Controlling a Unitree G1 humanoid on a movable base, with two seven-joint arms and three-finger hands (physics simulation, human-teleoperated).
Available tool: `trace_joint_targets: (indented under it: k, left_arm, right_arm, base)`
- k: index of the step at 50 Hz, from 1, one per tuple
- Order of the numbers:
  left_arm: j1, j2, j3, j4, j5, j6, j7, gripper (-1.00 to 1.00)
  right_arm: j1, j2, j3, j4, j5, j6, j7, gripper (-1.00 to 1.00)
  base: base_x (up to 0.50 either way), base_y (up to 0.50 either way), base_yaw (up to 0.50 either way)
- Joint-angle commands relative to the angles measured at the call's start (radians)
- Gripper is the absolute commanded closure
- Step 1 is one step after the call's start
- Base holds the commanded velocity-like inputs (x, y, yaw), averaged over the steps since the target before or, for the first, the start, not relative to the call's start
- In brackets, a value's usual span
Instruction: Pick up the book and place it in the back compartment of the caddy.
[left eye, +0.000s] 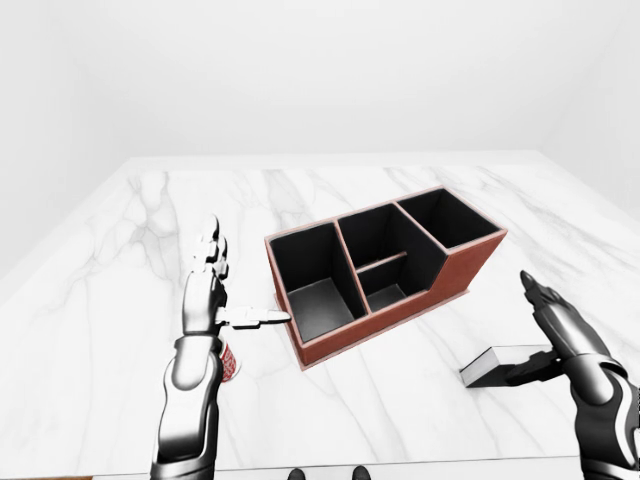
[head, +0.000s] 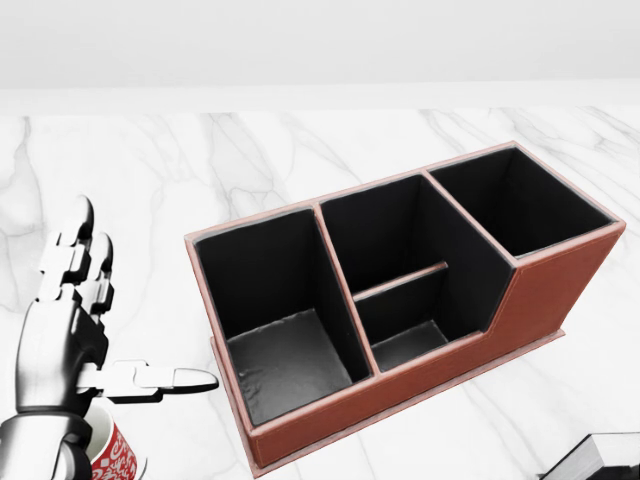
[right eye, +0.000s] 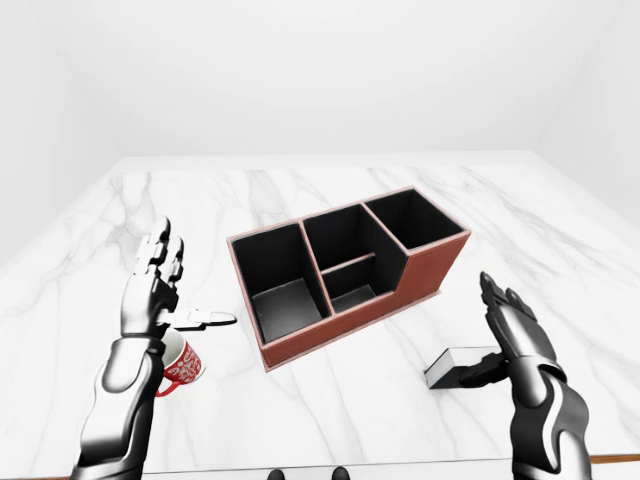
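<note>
Nothing done: my right hand (right eye: 515, 335) (fingers spread, empty) is beside the book (right eye: 460, 365); caddy (head: 545, 290) awaits.

The caddy (right eye: 345, 283) sits at the centre of the right-eye view on the table (right eye: 300, 200), angled from lower left to upper right. A mug (right eye: 182, 365) stands at lower left, beside the left robot hand (right eye: 155, 290). The book (right eye: 462, 366) lies at lower right, by the right robot hand (right eye: 512, 335).
</note>
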Motion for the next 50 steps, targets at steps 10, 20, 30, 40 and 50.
trace_joint_targets:
  k: [10,20,30,40,50]
  left_arm:
    - [-0.006,0.002,0.001,0.015,0.003,0.000,0.003,-1.00]
    - [-0.007,0.002,0.002,0.019,0.005,0.000,0.005,-1.00]
    - [-0.004,0.002,0.002,0.012,0.007,0.000,0.005,-1.00]
    - [-0.006,0.002,0.003,0.014,0.008,0.000,0.006,-1.00]
    - [-0.008,0.003,0.004,0.016,0.007,0.000,0.006,-1.00]
  right_arm:
    - [-0.002,-0.013,0.040,0.087,-0.013,-0.026,-0.048,-1.00]
    - [0.004,-0.014,0.044,0.094,-0.028,-0.030,-0.050,-1.00]
    - [0.014,-0.011,0.048,0.101,-0.041,-0.037,-0.047,-1.00]
    - [0.027,-0.008,0.040,0.103,-0.056,-0.068,-0.053,1.00]
    - [0.021,-0.006,0.034,0.092,-0.054,-0.058,-0.055,1.00]
  base:
    - [0.00,0.00,0.00]
    - [0.00,0.00,0.00]
    - [0.00,0.00,0.00]
    - [0.00,0.00,0.00]
    - [0.00,0.00,0.00]
